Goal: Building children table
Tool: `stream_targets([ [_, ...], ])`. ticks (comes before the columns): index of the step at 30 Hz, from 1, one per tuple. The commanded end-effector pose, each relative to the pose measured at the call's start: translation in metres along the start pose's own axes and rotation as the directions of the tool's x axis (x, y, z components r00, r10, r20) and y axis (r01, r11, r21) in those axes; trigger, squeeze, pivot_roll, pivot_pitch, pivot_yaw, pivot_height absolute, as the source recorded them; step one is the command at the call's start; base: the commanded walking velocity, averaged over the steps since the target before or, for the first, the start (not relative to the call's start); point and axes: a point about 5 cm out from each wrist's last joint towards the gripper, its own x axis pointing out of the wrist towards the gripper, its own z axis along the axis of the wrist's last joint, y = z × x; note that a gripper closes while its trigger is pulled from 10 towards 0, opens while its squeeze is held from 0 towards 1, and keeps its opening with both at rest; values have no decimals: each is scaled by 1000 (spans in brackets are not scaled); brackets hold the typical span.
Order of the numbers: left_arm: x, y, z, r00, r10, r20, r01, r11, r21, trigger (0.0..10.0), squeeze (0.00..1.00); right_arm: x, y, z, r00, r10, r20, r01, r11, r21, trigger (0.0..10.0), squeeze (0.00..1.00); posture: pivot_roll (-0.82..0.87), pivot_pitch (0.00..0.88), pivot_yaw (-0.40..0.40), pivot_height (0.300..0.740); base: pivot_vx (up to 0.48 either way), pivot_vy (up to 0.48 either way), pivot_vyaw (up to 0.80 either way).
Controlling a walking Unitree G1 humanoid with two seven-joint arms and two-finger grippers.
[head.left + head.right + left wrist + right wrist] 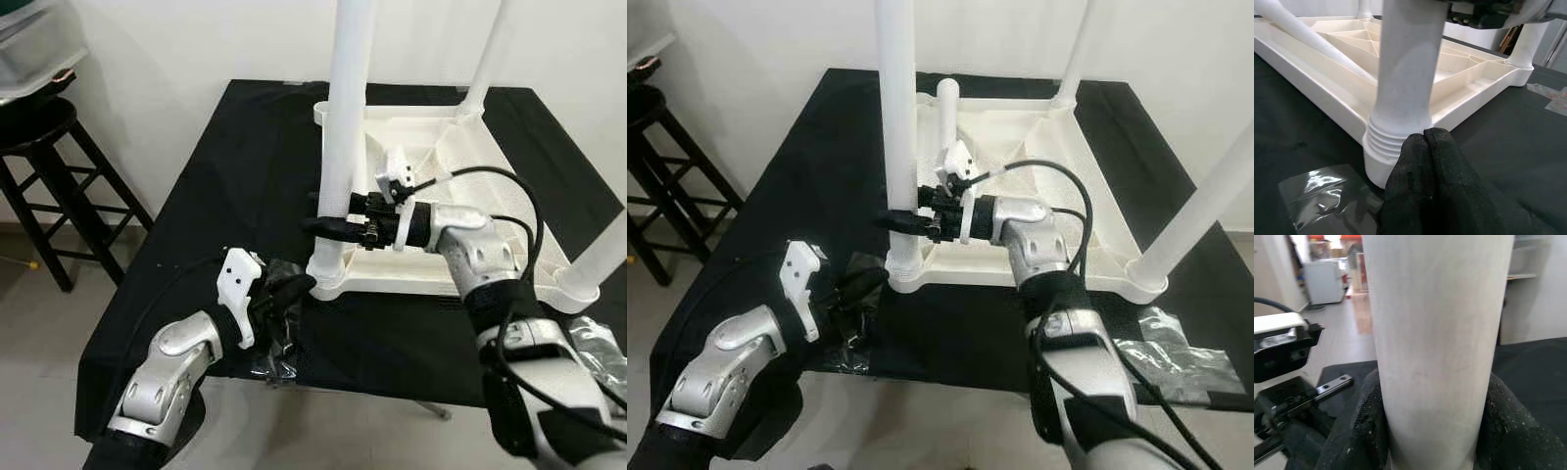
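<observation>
White walls back a desk (196, 294) draped in black cloth, with a dark wooden stool (44, 186) on the floor off its left edge. On the cloth the white plastic children's table (460, 211) lies upside down, toward the desk's far right, so its corner sockets face up to take the legs. Three legs already stand in their sockets. The right hand (328, 217) is clamped around the nearest leg (345, 117), low down just above its ribbed base, probably to keep it upright and twist or press it home. The left hand (294, 289), fingers (1425, 186) pressed together on nothing, hovers just short of that same corner of the tabletop. Crumpled clear wrapping (1327, 188) lies by the desk's near edge.
</observation>
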Motion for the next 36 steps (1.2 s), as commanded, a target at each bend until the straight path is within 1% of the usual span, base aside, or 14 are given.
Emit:
stream_targets([
  [1,-3,-1,-5,1000,-6,-15,5,1000,-17,10000,0,-7,6,-27,991,-105,-77,111,992,67,0,0,-2,95,-6,740,0,0,0],
  [3,-3,-1,-5,1000,-6,-15,6,1000,-18,10000,0,-8,11,-33,986,-139,-90,146,986,79,0,0,-2,95,-6,740,0,0,0],
  [6,-5,-1,-5,1000,-8,-17,7,1000,-18,10000,0,6,32,-62,851,-486,-197,516,844,148,0,0,1,97,2,740,0,0,0],
  [8,-5,0,-5,1000,-10,-22,10,1000,-15,10000,0,12,57,-74,658,-703,-269,752,630,194,0,0,6,100,5,740,0,0,0],
  [17,-6,1,-5,999,-14,-30,14,1000,-9,10000,0,26,62,-65,699,-678,-227,711,694,116,0,0,5,98,5,740,0,0,0],
  [18,-6,2,-4,1000,-2,-27,2,1000,-3,10000,0,30,55,-60,710,-670,-217,699,708,101,6902,0,9,102,11,740,0,0,0],
  [21,-7,2,-4,1000,11,-23,-11,1000,1,10000,0,32,49,-53,716,-666,-208,693,715,94,10000,0,9,102,11,740,0,0,0],
  [22,-7,3,-4,1000,17,-21,-17,1000,2,10000,0,34,44,-46,745,-640,-188,664,741,104,10000,992,9,101,14,740,0,0,0],
  [25,-6,3,-4,1000,13,-23,-13,1000,0,10000,0,36,40,-31,790,-594,-154,611,785,102,10000,1000,8,103,16,740,0,0,0],
  [29,-6,3,-4,1000,7,-24,-7,1000,-2,10000,0,36,34,-19,834,-539,-113,548,833,71,10000,1000,5,104,21,740,0,0,0],
  [30,-5,3,-3,1000,3,-24,-3,1000,-3,10000,0,35,27,-7,883,-464,-67,467,883,39,10000,420,6,103,21,740,0,0,0],
  [31,-5,3,-3,1000,3,-24,-3,1000,-3,10000,0,35,27,-7,883,-464,-67,467,883,39,10000,420,6,103,21,740,0,0,0],
  [32,-5,3,-3,1000,2,-23,-2,1000,-3,10000,0,32,21,4,933,-359,-29,359,933,-6,10000,0,10,104,17,740,0,0,0],
  [36,-4,2,-3,1000,6,-17,-6,1000,-2,10000,0,20,17,17,999,-42,-26,40,996,-74,10000,0,22,103,12,740,0,0,0],
])
